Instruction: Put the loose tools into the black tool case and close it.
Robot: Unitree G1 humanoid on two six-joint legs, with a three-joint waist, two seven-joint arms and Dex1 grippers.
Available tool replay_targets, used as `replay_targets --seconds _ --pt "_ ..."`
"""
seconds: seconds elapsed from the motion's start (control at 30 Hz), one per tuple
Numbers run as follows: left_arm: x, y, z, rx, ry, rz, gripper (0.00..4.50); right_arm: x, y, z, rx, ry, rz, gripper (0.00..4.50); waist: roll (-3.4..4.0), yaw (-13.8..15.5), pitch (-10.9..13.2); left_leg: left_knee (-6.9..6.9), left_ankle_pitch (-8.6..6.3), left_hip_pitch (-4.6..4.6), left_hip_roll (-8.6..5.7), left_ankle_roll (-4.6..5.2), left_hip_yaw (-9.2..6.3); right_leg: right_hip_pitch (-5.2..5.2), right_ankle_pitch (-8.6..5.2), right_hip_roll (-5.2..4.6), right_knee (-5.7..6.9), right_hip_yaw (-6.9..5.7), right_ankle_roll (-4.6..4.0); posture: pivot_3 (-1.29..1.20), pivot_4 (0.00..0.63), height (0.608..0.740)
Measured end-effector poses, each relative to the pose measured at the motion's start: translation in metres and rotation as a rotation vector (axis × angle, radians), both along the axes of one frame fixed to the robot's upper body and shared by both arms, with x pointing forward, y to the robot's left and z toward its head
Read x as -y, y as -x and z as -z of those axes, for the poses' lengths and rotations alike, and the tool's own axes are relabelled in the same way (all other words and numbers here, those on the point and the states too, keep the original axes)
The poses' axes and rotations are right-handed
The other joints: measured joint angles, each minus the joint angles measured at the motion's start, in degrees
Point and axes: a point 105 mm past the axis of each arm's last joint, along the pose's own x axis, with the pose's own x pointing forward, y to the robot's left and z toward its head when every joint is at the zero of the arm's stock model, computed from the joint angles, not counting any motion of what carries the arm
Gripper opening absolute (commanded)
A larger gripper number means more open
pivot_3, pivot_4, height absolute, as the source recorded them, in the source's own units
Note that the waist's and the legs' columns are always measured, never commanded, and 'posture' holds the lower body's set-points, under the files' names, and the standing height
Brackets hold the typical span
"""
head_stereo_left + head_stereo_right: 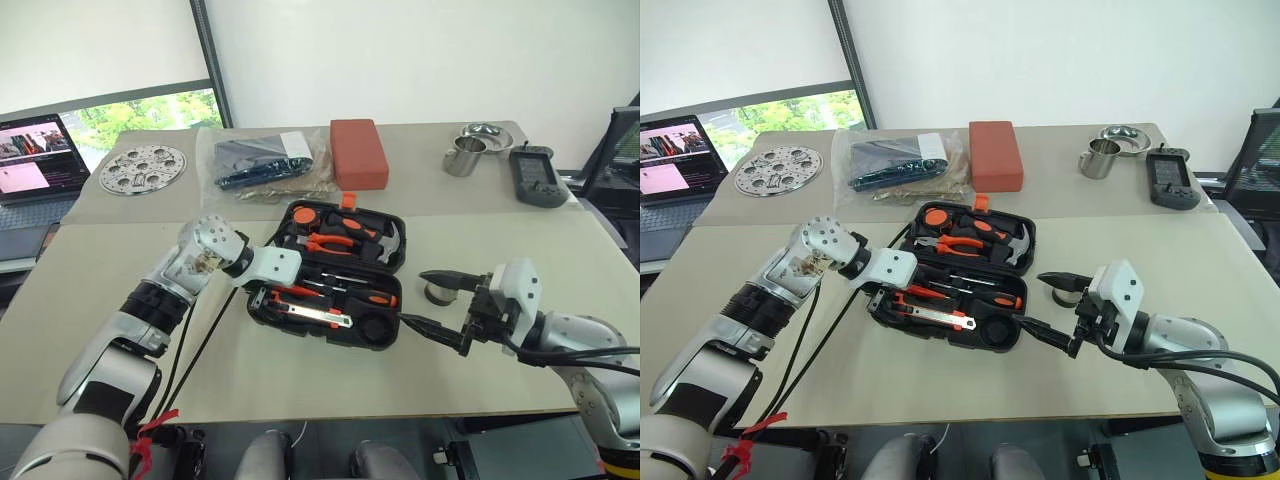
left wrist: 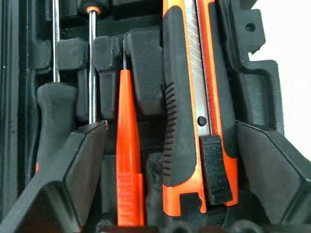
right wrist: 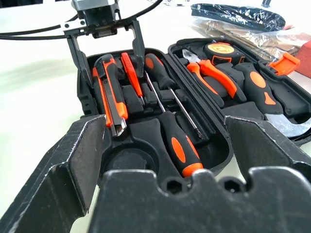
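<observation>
At the far left edge of the frame a laptop [image 1: 35, 155] sits cut off, its screen lit, with a window showing green trees behind it. The counter [image 1: 300, 385] is beige, made of two slabs with a seam running across, and a plain white wall closes the back. Left of centre on the far slab lie a round metal disc [image 1: 143, 169] with holes, then a clear bag [image 1: 262, 162] with dark contents that are hard to make out, then a red-brown block [image 1: 358, 152]. In the middle of the frame the case [image 1: 335, 270] lies open on the near slab, its orange latch toward the block. The left hand [image 1: 262, 297] hangs over the case's left end, fingers spread wide and holding nothing; in its wrist view the slim screwdriver [image 2: 129, 155] and the knife [image 2: 194, 121] lie in their recesses between the fingers. Another screwdriver [image 3: 177, 141] lies in the near half. To the right, the right hand [image 1: 432, 300] is wide open and empty, just right of the case. A tape roll [image 1: 440, 293] stands behind it, partly hidden. At the upper right are a steel cup [image 1: 465, 157] and a grey device [image 1: 537, 176].
</observation>
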Motion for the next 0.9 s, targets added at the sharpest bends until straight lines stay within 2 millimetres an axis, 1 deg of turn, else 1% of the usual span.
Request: replay_targets --seconds 0.1,0.2,0.23,0.3,0.33,0.43,0.47,0.5,0.53,0.57,0.7,0.8,0.9 --pt "0.004 0.001 -0.015 0.000 0.056 0.001 4.45 0.000 -0.001 0.000 0.004 0.004 -0.001 4.50 0.00 0.0 0.0 0.01 0.00 -0.01 0.00 0.00 0.00 0.00 0.00 -0.01 0.00 0.00 0.00 0.00 0.150 0.740" --pt "0.010 0.004 -0.037 -0.013 0.145 0.008 4.45 -0.002 -0.001 -0.001 0.007 0.001 -0.005 4.50 0.01 0.0 0.0 0.02 0.00 0.00 0.00 0.00 -0.01 0.00 0.00 -0.01 0.01 -0.01 0.00 0.00 0.150 0.740" --pt "0.011 0.006 -0.041 -0.021 0.159 0.011 4.45 -0.002 -0.001 -0.001 0.009 0.000 -0.007 4.50 0.01 0.0 0.0 0.02 0.00 0.00 -0.01 0.00 -0.01 0.00 0.00 -0.01 0.01 -0.01 0.00 0.00 0.150 0.740" --pt "0.014 0.008 -0.047 -0.023 0.186 0.019 3.93 -0.003 -0.002 -0.002 0.013 -0.002 -0.012 4.50 0.02 0.0 0.0 0.02 0.00 0.02 -0.01 0.00 -0.01 0.01 0.00 -0.01 0.02 -0.01 0.00 0.00 0.150 0.740" --pt "0.014 0.007 -0.046 -0.017 0.187 0.016 3.86 -0.004 -0.002 -0.003 0.013 -0.003 -0.015 4.50 0.02 0.0 0.0 0.02 0.00 0.03 0.00 0.00 -0.01 0.01 0.00 0.00 0.02 0.00 0.00 0.00 0.150 0.740" --pt "0.012 0.008 -0.035 -0.010 0.165 0.004 2.70 -0.005 -0.001 -0.002 0.010 -0.007 -0.022 4.50 0.04 -0.1 0.0 0.01 0.00 0.05 0.00 0.00 0.00 0.01 0.00 0.01 0.03 0.01 0.00 0.00 0.150 0.740" --pt "0.011 0.010 -0.025 -0.033 0.152 0.000 2.43 -0.006 -0.001 -0.002 0.009 -0.008 -0.024 4.50 0.04 -0.1 0.0 0.02 0.00 0.04 0.01 0.00 0.00 0.00 0.00 0.01 0.04 0.01 0.00 0.00 0.150 0.740" --pt "0.009 0.013 -0.018 -0.053 0.142 -0.004 1.95 -0.006 -0.001 -0.002 0.009 -0.008 -0.025 4.50 0.04 -0.1 0.0 0.02 0.00 0.04 0.01 0.00 0.00 0.00 0.00 0.00 0.05 0.01 0.00 0.00 0.150 0.740" --pt "0.009 0.014 -0.013 -0.068 0.137 -0.004 1.65 -0.006 -0.001 -0.002 0.009 -0.009 -0.025 4.50 0.03 0.0 0.0 0.03 0.00 0.02 0.01 0.00 -0.02 0.00 0.00 0.01 0.04 0.00 0.00 0.00 0.150 0.740" --pt "0.008 0.015 -0.010 -0.075 0.132 -0.004 1.45 -0.006 -0.001 -0.002 0.009 -0.009 -0.025 4.50 0.03 0.0 0.0 0.04 0.00 0.03 0.01 0.00 -0.02 0.00 0.00 0.00 0.04 0.00 0.00 0.00 0.150 0.740" --pt "0.005 0.015 -0.007 -0.059 0.110 -0.003 0.07 -0.006 -0.001 -0.002 0.009 -0.009 -0.024 4.50 0.04 0.2 0.0 0.05 0.00 0.02 -0.02 0.00 -0.02 0.01 0.00 -0.03 0.04 0.00 0.00 0.00 0.150 0.740" --pt "0.003 0.009 -0.001 -0.050 0.103 -0.034 0.03 -0.006 -0.001 -0.002 0.009 -0.010 -0.024 4.50 0.03 0.1 0.0 0.05 0.00 0.02 -0.02 0.00 -0.02 0.01 0.00 -0.02 0.03 0.00 0.00 0.00 0.150 0.740" --pt "0.003 0.008 0.000 -0.044 0.104 -0.031 0.03 -0.006 -0.001 -0.001 0.009 -0.010 -0.023 4.50 0.04 0.1 0.0 0.05 0.00 0.03 -0.02 0.00 -0.02 0.01 0.00 -0.02 0.04 0.00 0.00 0.00 0.150 0.740"
